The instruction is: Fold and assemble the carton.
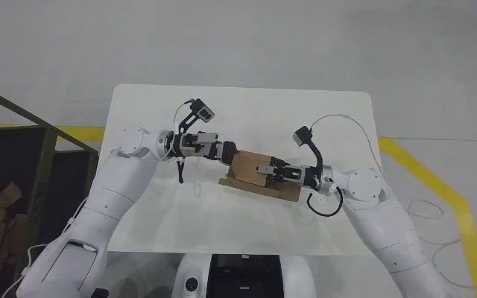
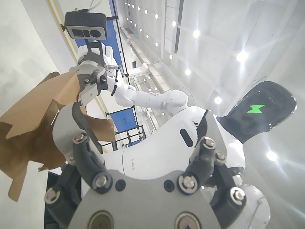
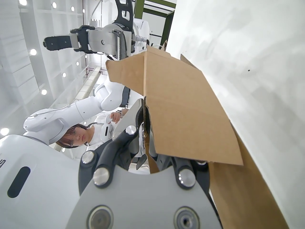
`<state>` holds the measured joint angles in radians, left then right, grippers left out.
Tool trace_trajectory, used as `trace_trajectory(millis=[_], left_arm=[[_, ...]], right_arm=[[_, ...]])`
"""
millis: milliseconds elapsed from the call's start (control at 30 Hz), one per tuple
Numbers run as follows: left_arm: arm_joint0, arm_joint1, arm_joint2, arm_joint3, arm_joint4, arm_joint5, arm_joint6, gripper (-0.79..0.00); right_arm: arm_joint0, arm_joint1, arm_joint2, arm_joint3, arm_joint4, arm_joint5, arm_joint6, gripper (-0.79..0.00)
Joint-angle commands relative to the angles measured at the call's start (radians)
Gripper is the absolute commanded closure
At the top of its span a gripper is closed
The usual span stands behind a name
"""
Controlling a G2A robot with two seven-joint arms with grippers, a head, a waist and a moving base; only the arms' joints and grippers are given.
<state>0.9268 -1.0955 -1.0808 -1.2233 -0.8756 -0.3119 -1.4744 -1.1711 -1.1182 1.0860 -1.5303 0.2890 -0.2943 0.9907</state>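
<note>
At the bench point(image 1: 156, 223) middle, a part-folded cardboard carton point(image 1: 250, 164) lies between the grippers.
The right gripper point(image 1: 268, 172) has jaws pinched on a carton wall; the left gripper point(image 1: 223, 151) has jaws spread wide at the opposite end.

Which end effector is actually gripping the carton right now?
The right end effector, closed on a carton panel; the left end effector is open, beside the carton.

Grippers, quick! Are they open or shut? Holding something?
Left gripper: open, holding nothing.
Right gripper: shut on the carton.
</note>
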Motion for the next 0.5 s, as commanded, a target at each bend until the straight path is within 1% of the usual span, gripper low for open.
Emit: trace_trajectory(millis=[0, 467], left_arm=[[-0.006, -0.004, 0.008, 0.003, -0.003, -0.001, -0.002, -0.785], [-0.04, -0.035, 0.07, 0.012, -0.005, 0.001, -0.014, -0.785]], right_arm=[[0.003, -0.001, -0.005, 0.0, 0.002, 0.0, -0.005, 0.0], [0.008, -0.006, -0.026, -0.006, -0.004, 0.027, -0.033, 0.0]])
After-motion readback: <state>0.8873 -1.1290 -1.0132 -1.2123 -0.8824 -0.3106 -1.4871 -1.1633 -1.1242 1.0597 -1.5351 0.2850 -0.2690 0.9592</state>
